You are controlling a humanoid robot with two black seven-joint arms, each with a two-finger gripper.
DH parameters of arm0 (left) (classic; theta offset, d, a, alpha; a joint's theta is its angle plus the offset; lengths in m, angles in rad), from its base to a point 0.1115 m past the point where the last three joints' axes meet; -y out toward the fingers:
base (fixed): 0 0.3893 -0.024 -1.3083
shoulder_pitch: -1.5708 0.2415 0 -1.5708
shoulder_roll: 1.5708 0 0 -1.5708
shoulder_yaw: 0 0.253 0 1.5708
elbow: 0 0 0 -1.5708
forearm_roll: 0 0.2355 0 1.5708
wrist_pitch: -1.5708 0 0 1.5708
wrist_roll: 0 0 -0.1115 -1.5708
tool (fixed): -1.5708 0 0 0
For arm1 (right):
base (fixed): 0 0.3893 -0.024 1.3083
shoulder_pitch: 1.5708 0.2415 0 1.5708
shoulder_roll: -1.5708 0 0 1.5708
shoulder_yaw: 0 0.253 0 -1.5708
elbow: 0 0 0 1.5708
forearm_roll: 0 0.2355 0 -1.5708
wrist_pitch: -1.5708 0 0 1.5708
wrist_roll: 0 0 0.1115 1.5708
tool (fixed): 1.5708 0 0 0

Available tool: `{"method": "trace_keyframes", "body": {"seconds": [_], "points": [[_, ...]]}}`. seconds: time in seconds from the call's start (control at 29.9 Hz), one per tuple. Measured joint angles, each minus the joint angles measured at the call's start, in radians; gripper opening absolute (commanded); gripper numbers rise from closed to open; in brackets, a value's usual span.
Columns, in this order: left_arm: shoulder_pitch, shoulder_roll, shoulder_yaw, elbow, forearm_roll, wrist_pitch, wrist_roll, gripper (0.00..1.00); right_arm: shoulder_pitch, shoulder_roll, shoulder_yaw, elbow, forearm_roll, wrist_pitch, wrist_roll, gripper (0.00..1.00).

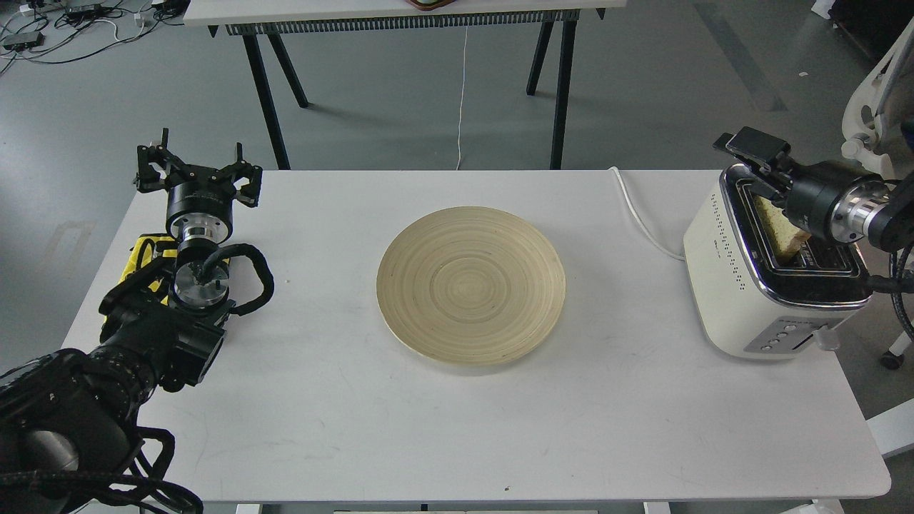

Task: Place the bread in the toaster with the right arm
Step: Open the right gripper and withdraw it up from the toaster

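Observation:
The bread (780, 230) stands tilted in a slot of the cream-white toaster (742, 285) at the table's right end; only its upper part shows above the chrome top. My right gripper (751, 165) reaches in from the right just above the toaster's far end, over the bread. Its fingers look spread, with nothing between them. My left gripper (198, 168) rests at the table's far left with its fingers spread wide and empty.
A round wooden plate (470, 285) lies at the table's middle. The toaster's white cord (639, 218) runs off the back edge. A yellow item (145, 258) lies under my left arm. A second table (400, 14) stands behind, and a white chair (875, 107) at the right.

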Motion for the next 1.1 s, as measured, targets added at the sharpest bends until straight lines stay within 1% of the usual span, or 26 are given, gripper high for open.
{"method": "trace_keyframes", "body": {"seconds": [0.13,0.27,0.33,0.4,0.54,0.6,0.64,0.7,0.8,0.87,0.97,1.1], "points": [[0.0,0.0,0.0,0.0,0.0,0.0,0.0,1.0,0.0,0.029,0.073,0.009,0.093,0.059,-0.001,0.98],[0.0,0.0,0.0,0.0,0.0,0.0,0.0,1.0,-0.006,0.108,0.116,-0.002,0.144,0.063,0.008,0.98],[0.0,0.0,0.0,0.0,0.0,0.0,0.0,1.0,-0.015,0.164,0.129,-0.021,0.193,0.062,0.026,0.98],[0.0,0.0,0.0,0.0,0.0,0.0,0.0,1.0,-0.03,0.228,0.135,-0.057,0.268,0.062,0.065,0.98],[0.0,0.0,0.0,0.0,0.0,0.0,0.0,1.0,-0.068,0.373,0.142,-0.179,0.436,0.089,0.193,0.99],[0.0,0.0,0.0,0.0,0.0,0.0,0.0,1.0,-0.088,0.434,0.155,-0.255,0.491,0.138,0.255,0.99],[0.0,0.0,0.0,0.0,0.0,0.0,0.0,1.0,-0.098,0.468,0.166,-0.305,0.515,0.178,0.282,0.99],[0.0,0.0,0.0,0.0,0.0,0.0,0.0,1.0,-0.116,0.543,0.202,-0.419,0.552,0.276,0.315,0.99],[0.0,0.0,0.0,0.0,0.0,0.0,0.0,1.0,-0.139,0.645,0.277,-0.584,0.581,0.41,0.326,0.99],[0.0,0.0,0.0,0.0,0.0,0.0,0.0,1.0,-0.148,0.7,0.321,-0.677,0.586,0.452,0.326,0.99],[0.0,0.0,0.0,0.0,0.0,0.0,0.0,1.0,-0.151,0.77,0.35,-0.785,0.587,0.469,0.323,0.99],[0.0,0.0,0.0,0.0,0.0,0.0,0.0,1.0,-0.153,0.831,0.365,-0.878,0.589,0.471,0.322,0.99]]}}
